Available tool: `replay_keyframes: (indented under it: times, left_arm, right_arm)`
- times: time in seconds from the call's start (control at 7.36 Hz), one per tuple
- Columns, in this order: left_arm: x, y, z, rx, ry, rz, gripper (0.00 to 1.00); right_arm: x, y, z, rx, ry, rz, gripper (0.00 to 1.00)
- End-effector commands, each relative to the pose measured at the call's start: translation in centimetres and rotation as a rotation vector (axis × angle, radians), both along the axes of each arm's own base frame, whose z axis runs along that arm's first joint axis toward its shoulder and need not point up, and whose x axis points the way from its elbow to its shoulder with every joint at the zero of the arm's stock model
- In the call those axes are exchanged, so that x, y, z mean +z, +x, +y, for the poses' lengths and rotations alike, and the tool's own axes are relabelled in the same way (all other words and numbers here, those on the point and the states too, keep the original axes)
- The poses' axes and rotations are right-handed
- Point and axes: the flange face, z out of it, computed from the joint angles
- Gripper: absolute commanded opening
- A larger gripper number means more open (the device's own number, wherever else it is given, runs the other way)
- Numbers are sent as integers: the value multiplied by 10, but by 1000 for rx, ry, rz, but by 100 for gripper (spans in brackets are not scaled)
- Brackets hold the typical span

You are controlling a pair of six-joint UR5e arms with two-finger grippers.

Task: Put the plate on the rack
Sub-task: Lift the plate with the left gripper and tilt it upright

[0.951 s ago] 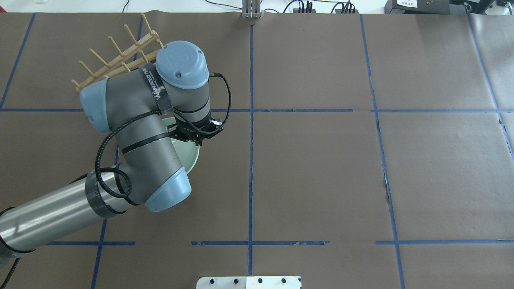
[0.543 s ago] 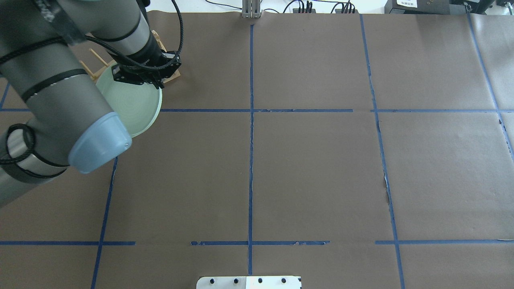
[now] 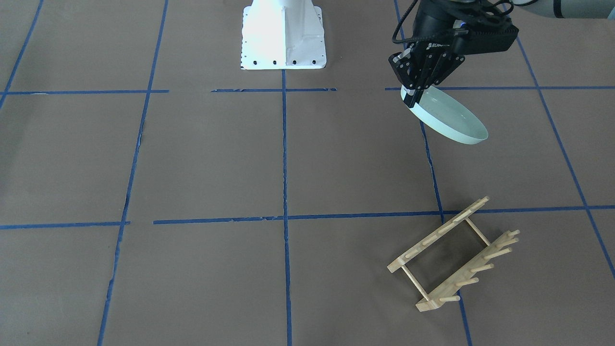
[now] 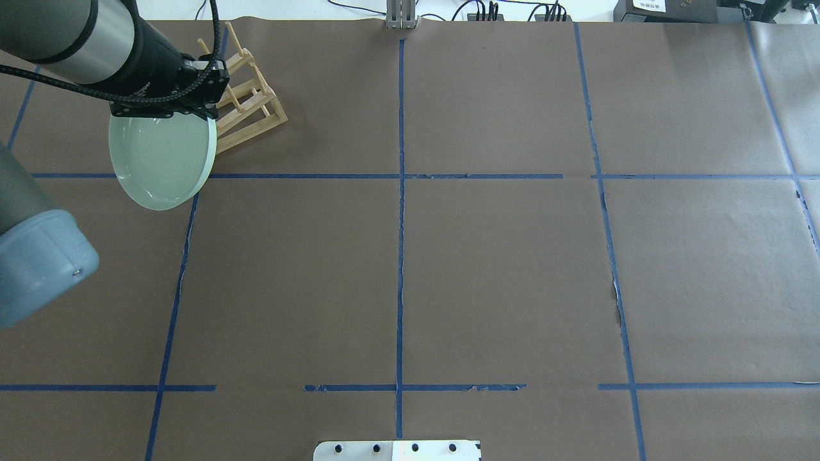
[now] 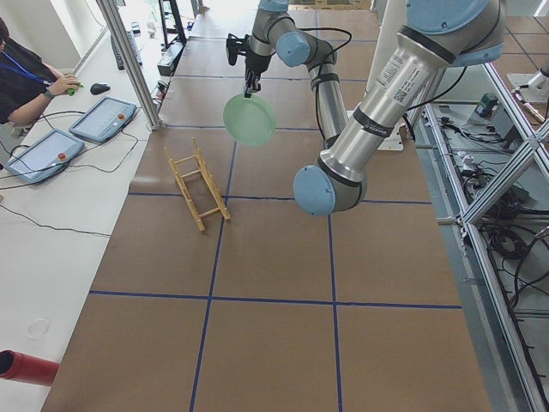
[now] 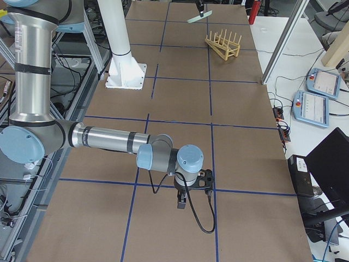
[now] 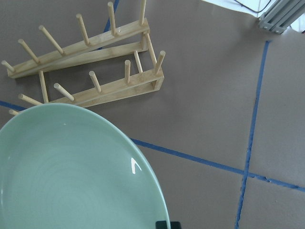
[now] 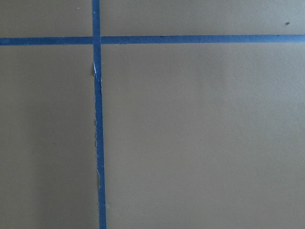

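My left gripper [image 3: 412, 98] is shut on the rim of the pale mint-green plate [image 3: 449, 115] and holds it tilted in the air above the table. In the overhead view the plate [image 4: 160, 160] hangs below the gripper [image 4: 163, 116], overlapping the light-wood rack [image 4: 250, 112] and hiding part of it. The rack [image 3: 454, 254] stands empty on the brown paper. The left wrist view shows the plate [image 7: 71, 176] in front of the rack [image 7: 90, 67]. My right gripper [image 6: 182, 202] hangs low over the table at the far end. I cannot tell whether it is open or shut.
The white robot base [image 3: 283, 38] stands at the table's middle on the robot's side. Blue tape lines divide the brown paper. A person [image 5: 26, 73] sits at a side desk with tablets [image 5: 103, 118] beyond the rack.
My left arm has lifted the plate off the table and carried it left and away from the robot's side, to beside the rack. The rack has not moved.
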Motion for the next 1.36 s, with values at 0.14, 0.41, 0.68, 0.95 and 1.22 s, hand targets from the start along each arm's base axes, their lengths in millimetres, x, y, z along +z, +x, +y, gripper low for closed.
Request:
replay_keyframes:
  times: [0.14, 0.41, 0.68, 0.95, 1.22]
  left_arm:
    - [17, -35, 29, -119, 72, 190, 0]
    - [39, -68, 40, -176, 148, 334, 0]
    - [76, -93, 53, -197, 256, 450, 0]
    - [135, -95, 41, -205, 320, 635, 0]
    - [198, -106, 21, -206, 379, 742, 0]
  right_arm:
    - [0, 0, 0, -1, -1, 0, 100]
    - [0, 0, 0, 0, 0, 0, 100]
    - [0, 0, 0, -1, 1, 0, 100]
    - [0, 0, 0, -1, 1, 0, 100]
    - [0, 0, 0, -1, 1, 0, 100]
